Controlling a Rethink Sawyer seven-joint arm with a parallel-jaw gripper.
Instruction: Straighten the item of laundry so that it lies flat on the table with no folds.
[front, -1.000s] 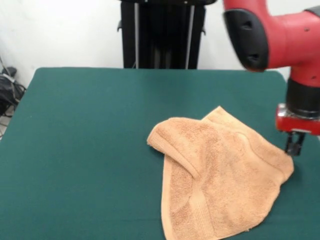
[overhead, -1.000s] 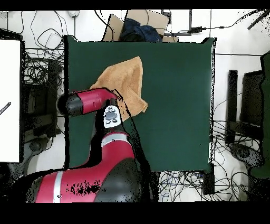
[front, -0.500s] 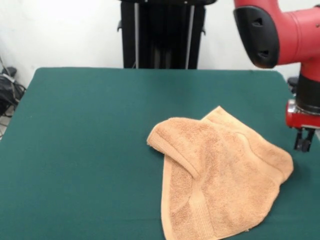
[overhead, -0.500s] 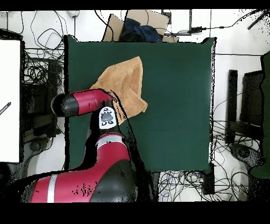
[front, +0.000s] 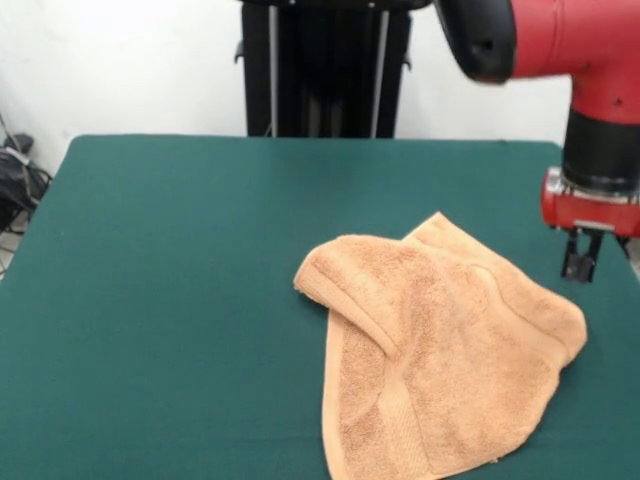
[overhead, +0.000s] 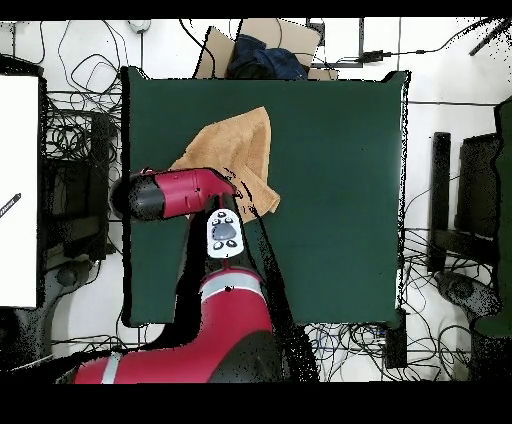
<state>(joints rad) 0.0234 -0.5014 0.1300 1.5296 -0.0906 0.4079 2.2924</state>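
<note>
The orange-tan towel (front: 450, 370) lies crumpled on the right half of the green table (front: 180, 250). Its upper left part is folded over along a diagonal ridge, and a woven band runs up from the lower edge, near the left side. My gripper (front: 580, 262) hangs empty a little above the table, just above and beside the towel's right corner, not touching it. In the overhead view the towel (overhead: 235, 150) lies near the table's left side (overhead: 330, 180). There the red arm (overhead: 175, 193) covers the towel's near edge and hides the gripper.
The black pedestal (front: 325, 65) stands behind the table's far edge. The table's right edge is close to the gripper. In the overhead view a cardboard box (overhead: 262, 48) with dark cloth sits beyond the far edge, and cables lie around the table.
The gripper has lifted off the towel's right corner, swung out to the right, then come back left and higher. The towel has not moved.
</note>
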